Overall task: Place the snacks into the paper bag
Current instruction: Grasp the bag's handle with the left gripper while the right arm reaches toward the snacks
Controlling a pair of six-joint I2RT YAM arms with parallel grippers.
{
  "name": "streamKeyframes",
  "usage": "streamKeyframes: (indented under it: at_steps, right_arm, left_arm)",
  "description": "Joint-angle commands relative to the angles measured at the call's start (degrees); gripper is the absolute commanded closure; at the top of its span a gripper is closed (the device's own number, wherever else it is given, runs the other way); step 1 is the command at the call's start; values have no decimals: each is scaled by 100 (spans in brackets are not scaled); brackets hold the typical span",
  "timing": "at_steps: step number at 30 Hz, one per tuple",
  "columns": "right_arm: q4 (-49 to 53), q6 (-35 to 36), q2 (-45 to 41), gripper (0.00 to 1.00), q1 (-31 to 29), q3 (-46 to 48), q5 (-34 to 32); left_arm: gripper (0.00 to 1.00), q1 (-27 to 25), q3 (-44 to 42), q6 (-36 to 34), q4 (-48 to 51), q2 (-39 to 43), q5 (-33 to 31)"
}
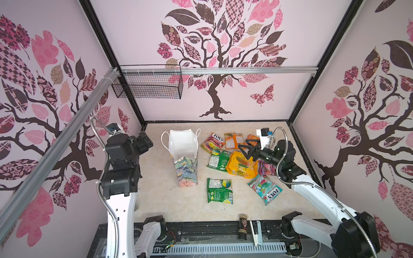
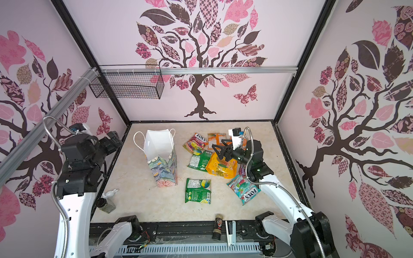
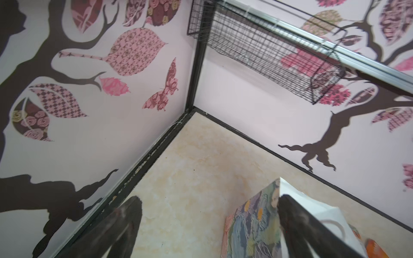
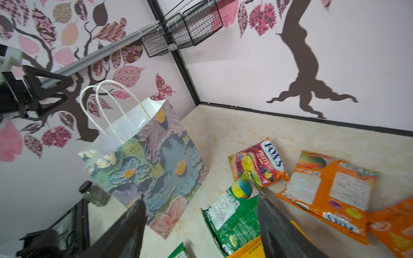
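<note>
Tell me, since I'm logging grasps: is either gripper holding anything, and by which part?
Nothing is held: left gripper and right gripper both stand open, the right one above the snacks.

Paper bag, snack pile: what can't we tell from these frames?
Floor of the bag: both top views, its near wall hides it; contents unknown.
Most of the pink packet: both top views, covered by the right arm and the yellow packet; print unreadable.
Whether the right claw touches the yellow packet: right wrist view shows only blurred fingers, cut off by the picture's edge.
Label of the jar: both top views, too small.
</note>
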State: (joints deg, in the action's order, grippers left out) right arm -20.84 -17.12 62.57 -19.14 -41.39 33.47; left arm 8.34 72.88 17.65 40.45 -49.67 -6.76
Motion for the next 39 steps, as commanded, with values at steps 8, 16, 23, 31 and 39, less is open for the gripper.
streamKeyframes:
  at_steps: [8, 16, 23, 31, 39]
  right_arm:
    - [1389, -38, -816, 20, -187, 78, 393]
    - [1378, -434, -601, 21, -189, 75, 1047]
    - [2256, -291, -326, 23, -203, -112, 810]
    - [3222, 44, -226, 26, -701, 14, -311]
    - [3675, 197, 58, 27, -1981, 194, -1818]
  left_arm:
    - [2, 6, -919, -280, -393, 542, 2619]
    - [11, -5, -1435, -185, -1137, 232, 3477]
    - [21, -2, -1645, -149, -1185, 216, 3575]
    - [53, 10, -1667, -172, -1163, 110, 3505]
    - [96, 16, -1703, -170, -1166, 71, 3375]
